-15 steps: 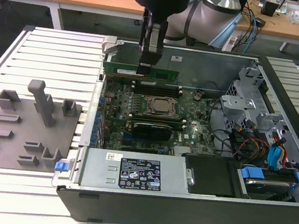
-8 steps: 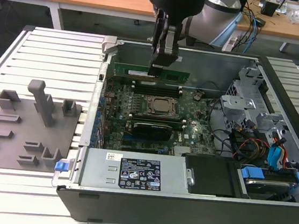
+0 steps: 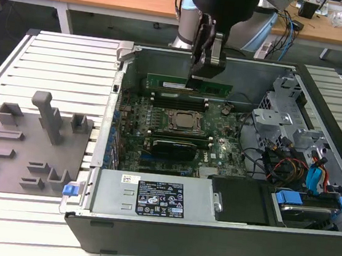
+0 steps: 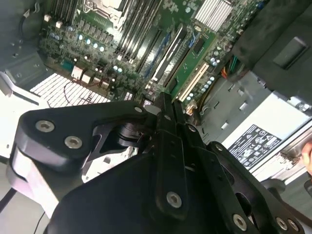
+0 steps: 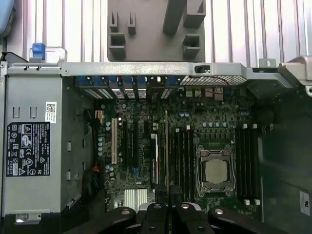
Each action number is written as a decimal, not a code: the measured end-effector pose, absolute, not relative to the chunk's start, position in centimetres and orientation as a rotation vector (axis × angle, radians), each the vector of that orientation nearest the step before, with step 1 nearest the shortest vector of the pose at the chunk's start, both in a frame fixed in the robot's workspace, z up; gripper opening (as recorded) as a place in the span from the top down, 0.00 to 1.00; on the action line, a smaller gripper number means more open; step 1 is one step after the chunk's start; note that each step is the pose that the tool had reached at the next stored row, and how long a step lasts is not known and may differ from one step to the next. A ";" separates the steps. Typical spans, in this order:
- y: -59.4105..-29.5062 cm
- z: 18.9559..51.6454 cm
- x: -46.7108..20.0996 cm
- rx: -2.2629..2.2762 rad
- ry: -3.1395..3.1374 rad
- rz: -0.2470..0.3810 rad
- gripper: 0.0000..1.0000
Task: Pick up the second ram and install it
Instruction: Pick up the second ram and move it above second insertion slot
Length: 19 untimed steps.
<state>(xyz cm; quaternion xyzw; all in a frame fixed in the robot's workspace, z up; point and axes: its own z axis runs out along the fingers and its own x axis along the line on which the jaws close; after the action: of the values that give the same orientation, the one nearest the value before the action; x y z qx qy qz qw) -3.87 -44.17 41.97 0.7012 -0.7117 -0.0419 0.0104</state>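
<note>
Ram: green stick (image 3: 188, 85) held on edge, chips facing sideways.
Long axis: level, running from the exterior view's left to its right, parallel to the black slots (image 3: 180, 100) just beneath; edge-on in the first wrist view (image 5: 166, 146).
Fingers: clenched on the ram's upper edge, near its middle.
Gripper (image 3: 197, 75): pointing straight down.
Place: inside the open case (image 3: 209, 222), behind the socket (image 3: 183, 120).
Desk (image 3: 55, 59): grey fixture (image 3: 33, 143) beside the case.

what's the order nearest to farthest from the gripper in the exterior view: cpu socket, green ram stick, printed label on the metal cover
1. green ram stick, held in the gripper, far side of the case
2. cpu socket, middle of the motherboard
3. printed label on the metal cover, near side
</note>
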 end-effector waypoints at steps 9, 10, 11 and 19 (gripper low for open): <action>-44.2 42.0 -1.1 2.186 -2.219 -0.135 0.87; -44.2 42.0 -0.8 2.186 -2.219 -0.136 0.87; -44.2 42.0 -0.4 2.186 -2.218 -0.137 0.87; -44.2 42.0 3.1 2.182 -2.215 -0.144 0.87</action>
<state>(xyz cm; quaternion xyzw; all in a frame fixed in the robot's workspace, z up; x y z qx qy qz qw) 3.05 -44.17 41.97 0.7009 -0.7116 -0.0461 0.0146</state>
